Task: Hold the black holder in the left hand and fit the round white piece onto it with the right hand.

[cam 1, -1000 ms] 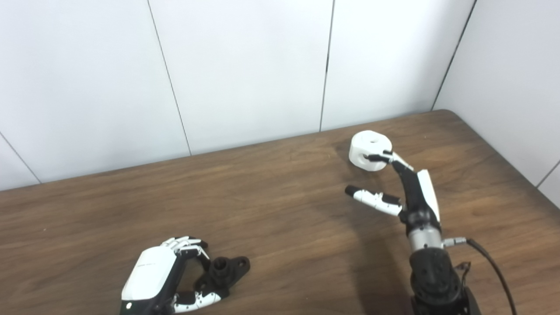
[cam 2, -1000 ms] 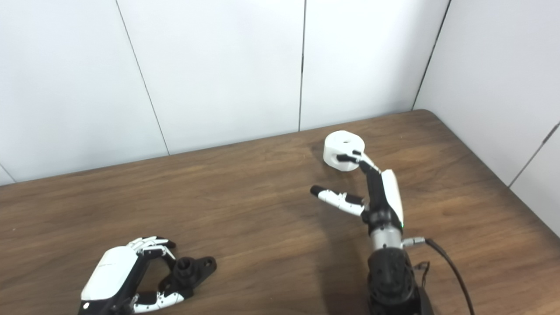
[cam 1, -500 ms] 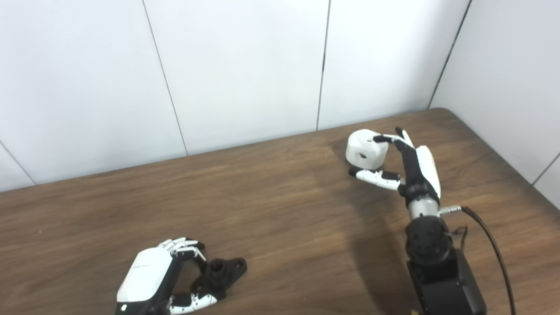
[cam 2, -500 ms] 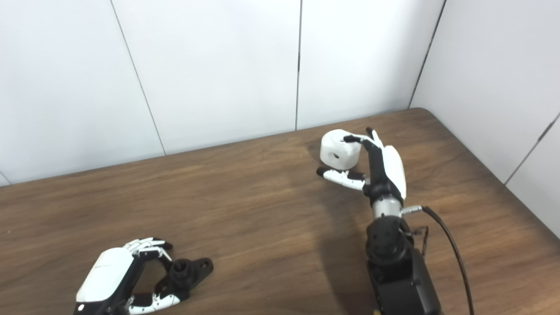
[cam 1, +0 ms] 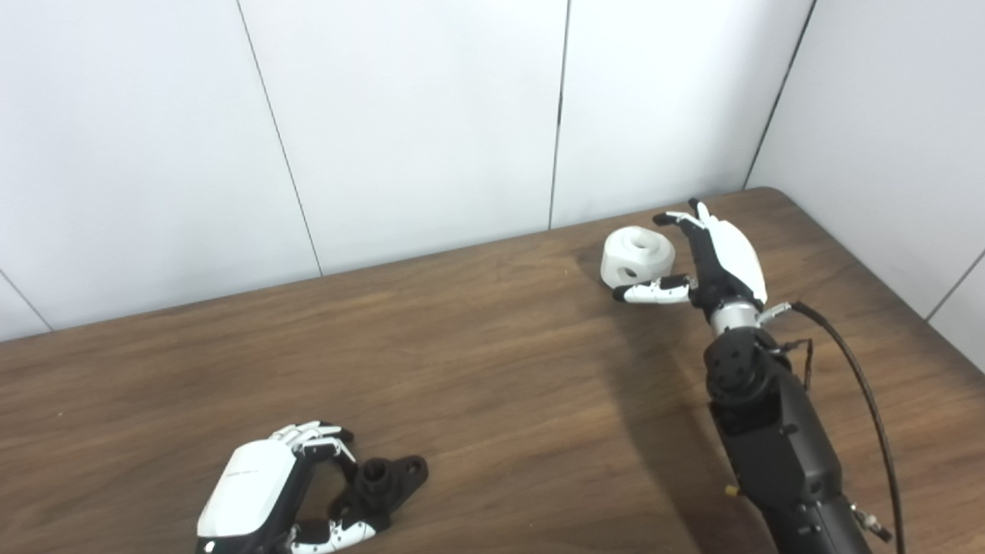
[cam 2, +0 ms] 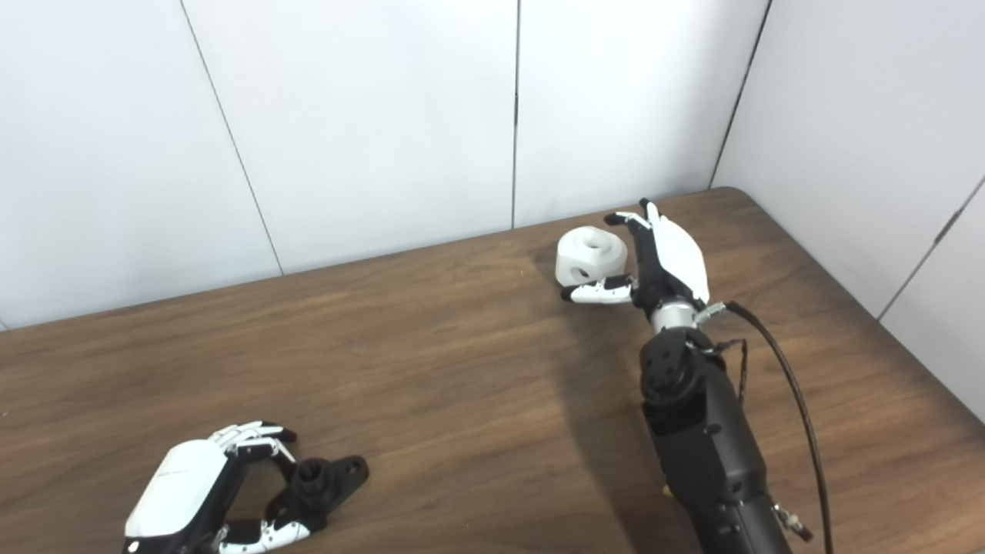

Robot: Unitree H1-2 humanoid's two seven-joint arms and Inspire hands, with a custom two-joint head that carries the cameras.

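Observation:
The black holder [cam 1: 382, 482] lies on the wooden table at the near left. My left hand [cam 1: 258, 492] is curled on its near end, fingers on the far side and thumb on the near side. The round white piece [cam 1: 637, 255], with a hole on top and one in its side, sits on the table at the far right. My right hand [cam 1: 712, 258] is open beside it on its right. The fingers [cam 1: 677, 219] reach past its far side and the thumb [cam 1: 650, 291] lies along its near side. I cannot tell if they touch it.
The table's right edge [cam 1: 885, 288] and rounded far corner lie close to the right hand. White wall panels [cam 1: 415, 115] stand just behind the table. A black cable [cam 1: 854, 369] loops off the right forearm.
My right hand has reached forward and now brackets the white piece, fingers past its far side and thumb drawn in. The left hand and holder stay put. The camera has shifted slightly.

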